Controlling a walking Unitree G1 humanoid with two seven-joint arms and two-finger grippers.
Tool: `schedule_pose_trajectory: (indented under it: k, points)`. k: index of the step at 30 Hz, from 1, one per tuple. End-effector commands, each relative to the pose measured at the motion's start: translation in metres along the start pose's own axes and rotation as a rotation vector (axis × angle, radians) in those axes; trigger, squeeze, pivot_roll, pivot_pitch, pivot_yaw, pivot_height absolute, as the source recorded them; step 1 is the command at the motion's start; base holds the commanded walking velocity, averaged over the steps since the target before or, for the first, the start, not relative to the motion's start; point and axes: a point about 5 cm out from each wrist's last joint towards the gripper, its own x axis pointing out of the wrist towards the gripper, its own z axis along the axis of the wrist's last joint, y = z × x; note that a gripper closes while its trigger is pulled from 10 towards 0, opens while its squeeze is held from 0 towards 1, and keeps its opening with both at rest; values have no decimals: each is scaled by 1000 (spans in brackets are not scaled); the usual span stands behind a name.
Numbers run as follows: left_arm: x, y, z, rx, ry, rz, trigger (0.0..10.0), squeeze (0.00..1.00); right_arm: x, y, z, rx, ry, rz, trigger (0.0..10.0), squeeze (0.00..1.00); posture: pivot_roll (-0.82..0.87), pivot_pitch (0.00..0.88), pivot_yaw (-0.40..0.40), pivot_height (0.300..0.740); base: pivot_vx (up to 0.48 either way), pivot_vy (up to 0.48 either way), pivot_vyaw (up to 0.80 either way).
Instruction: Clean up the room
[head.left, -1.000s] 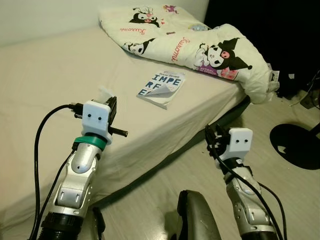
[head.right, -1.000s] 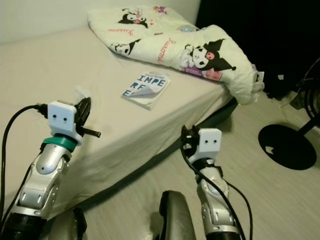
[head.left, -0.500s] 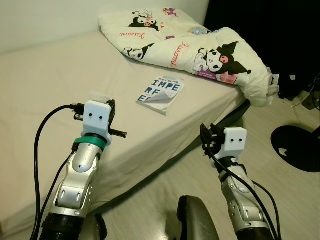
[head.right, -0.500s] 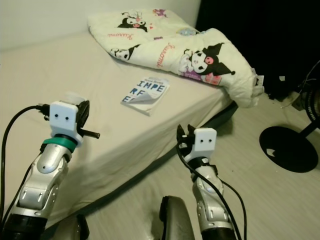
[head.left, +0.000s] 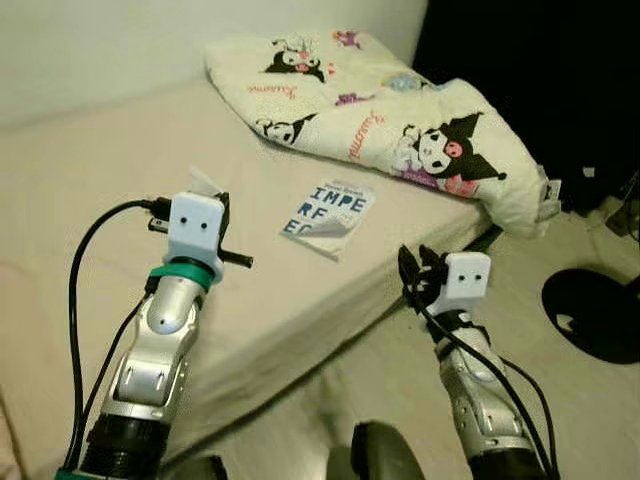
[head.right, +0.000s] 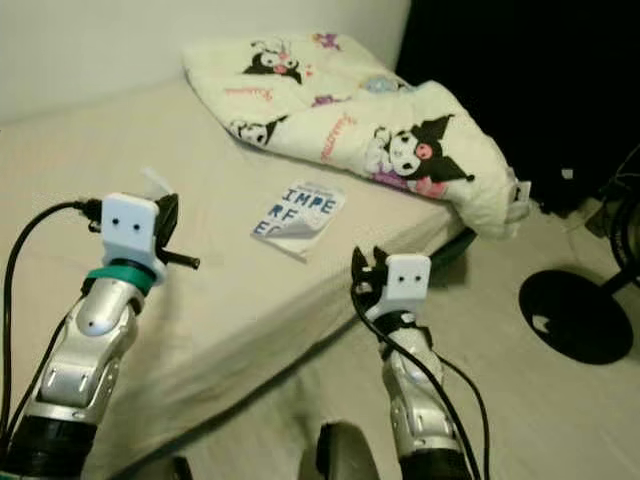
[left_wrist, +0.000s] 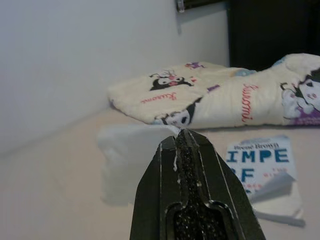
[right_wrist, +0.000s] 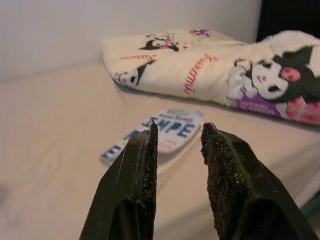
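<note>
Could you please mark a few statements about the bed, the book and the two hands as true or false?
1. The left hand is shut on a piece of white tissue. True.
2. The book lies on the floor beside the bed. False: it lies on the bed, near the mattress edge.
3. The right hand is open and holds nothing. True.
4. The cartoon-print blanket covers the book. False: the blanket lies bunched toward the far corner, apart from the book.
5. The book's cover is curled up at one corner. True.
</note>
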Motion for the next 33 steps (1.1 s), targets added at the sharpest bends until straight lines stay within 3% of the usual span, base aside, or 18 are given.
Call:
schedule_pose_trajectory:
  k: [1, 27, 33]
  points:
    - [-1, 3, -7, 5, 36, 15, 10000, 0, -2, 0, -5, 5, 14, -5, 10000, 0, -42, 25, 48, 659, 0, 0, 0]
    - [-2, 2, -14, 0, 58, 14, 10000, 0, -2, 0, -9, 8, 17, -11, 10000, 0, -44, 23, 54, 740, 0, 0, 0]
    - [-7, -3, -25, 6, 81, 6, 10000, 0, -3, 13, -18, 30, 50, 29, 10000, 0, -41, 20, 53, 740, 0, 0, 0]
